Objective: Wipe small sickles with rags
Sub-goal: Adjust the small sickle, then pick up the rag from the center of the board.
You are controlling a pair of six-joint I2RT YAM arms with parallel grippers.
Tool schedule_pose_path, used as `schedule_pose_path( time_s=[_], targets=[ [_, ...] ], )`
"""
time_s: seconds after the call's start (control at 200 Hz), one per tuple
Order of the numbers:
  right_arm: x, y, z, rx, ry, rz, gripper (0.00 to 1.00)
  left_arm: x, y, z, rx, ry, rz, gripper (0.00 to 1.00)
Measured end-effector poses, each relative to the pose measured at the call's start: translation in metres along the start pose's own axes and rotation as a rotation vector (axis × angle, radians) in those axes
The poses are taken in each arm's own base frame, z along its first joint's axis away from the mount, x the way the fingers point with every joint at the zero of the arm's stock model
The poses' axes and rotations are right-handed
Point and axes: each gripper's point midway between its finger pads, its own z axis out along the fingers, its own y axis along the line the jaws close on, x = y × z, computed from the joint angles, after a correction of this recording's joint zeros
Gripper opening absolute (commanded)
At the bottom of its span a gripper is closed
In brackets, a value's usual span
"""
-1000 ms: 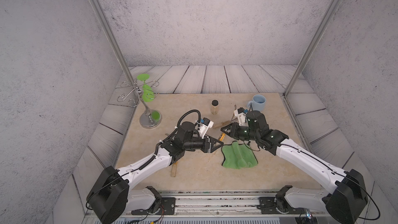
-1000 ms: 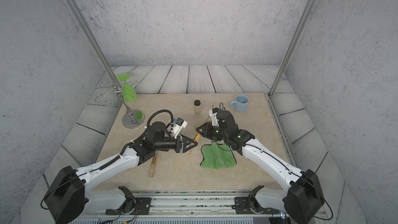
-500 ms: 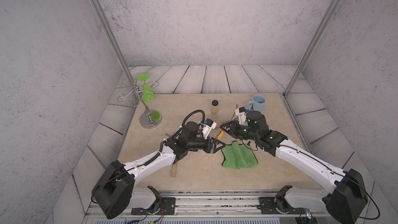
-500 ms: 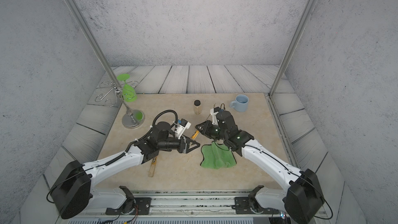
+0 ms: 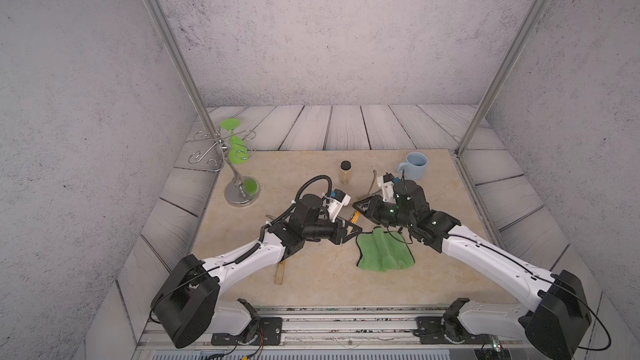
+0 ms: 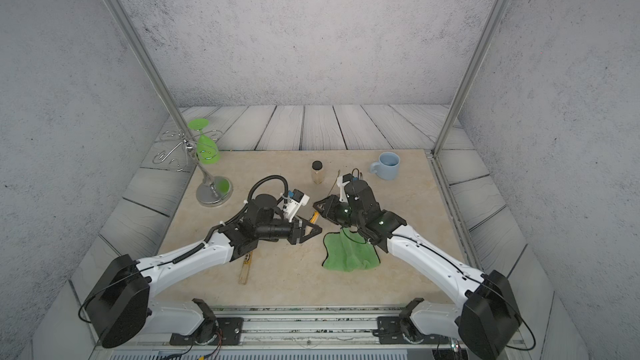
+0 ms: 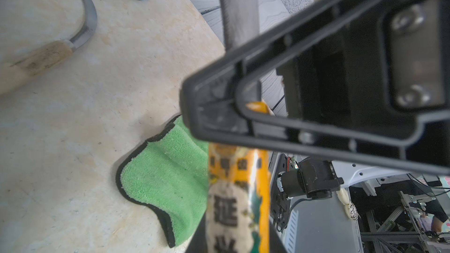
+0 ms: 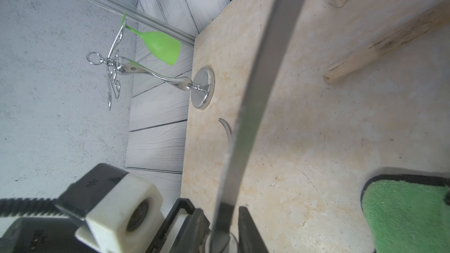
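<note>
One small sickle (image 5: 354,217) hangs above the table between both arms. My left gripper (image 5: 358,228) is shut on its yellow-labelled handle (image 7: 233,191). Its grey blade (image 8: 258,81) runs between the fingers of my right gripper (image 5: 356,204), which stand open with a gap showing beside the blade. The green rag (image 5: 384,251) lies crumpled on the table just below both grippers, also in the left wrist view (image 7: 168,171). A second sickle (image 7: 48,54) lies near the mug. The handle of a third sickle (image 5: 280,273) sticks out from under my left arm.
A blue mug (image 5: 415,165) and a small black-lidded jar (image 5: 345,173) stand at the back of the beige table. A chrome stand (image 5: 240,188) with a hanging green goblet (image 5: 237,148) is at the back left. Metal posts rise at both back corners.
My left gripper moved in toward the right one and closed on the sickle's labelled handle. The right gripper's fingers widened around the blade.
</note>
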Motion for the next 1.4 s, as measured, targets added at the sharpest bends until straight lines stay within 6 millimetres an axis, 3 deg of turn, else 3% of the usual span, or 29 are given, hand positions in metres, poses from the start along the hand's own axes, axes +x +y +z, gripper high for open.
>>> schedule_pose_path(
  time_s=[0.21, 0.375, 0.475, 0.601, 0.756, 0.981, 1.081, 1.216, 1.401],
  targets=[
    [0.017, -0.023, -0.015, 0.156, 0.078, -0.104, 0.75, -0.001, 0.034, -0.015, -0.093, -0.056, -0.074, 0.00],
    [0.023, -0.042, -0.044, 0.292, 0.121, -0.213, 0.81, -0.011, 0.061, -0.043, -0.153, -0.130, -0.134, 0.00],
    [0.029, -0.060, -0.053, 0.383, 0.171, -0.265, 0.81, -0.021, 0.057, -0.056, -0.154, -0.172, -0.119, 0.00],
    [0.042, -0.096, -0.050, 0.533, 0.284, -0.309, 0.80, -0.029, 0.043, -0.067, -0.131, -0.208, -0.088, 0.00],
    [0.056, -0.137, -0.040, 0.679, 0.414, -0.328, 0.80, -0.023, 0.045, -0.072, -0.128, -0.212, -0.098, 0.00],
    [0.066, -0.172, -0.030, 0.792, 0.519, -0.349, 0.80, -0.018, 0.050, -0.074, -0.134, -0.207, -0.115, 0.00],
    [0.071, -0.185, -0.024, 0.824, 0.565, -0.355, 0.72, -0.018, 0.050, -0.075, -0.128, -0.208, -0.114, 0.00],
    [0.077, -0.195, -0.017, 0.836, 0.609, -0.355, 0.48, -0.019, 0.050, -0.075, -0.125, -0.208, -0.114, 0.00],
    [0.076, -0.188, -0.001, 0.783, 0.634, -0.364, 0.25, -0.020, 0.051, -0.078, -0.128, -0.214, -0.115, 0.00]
  ],
)
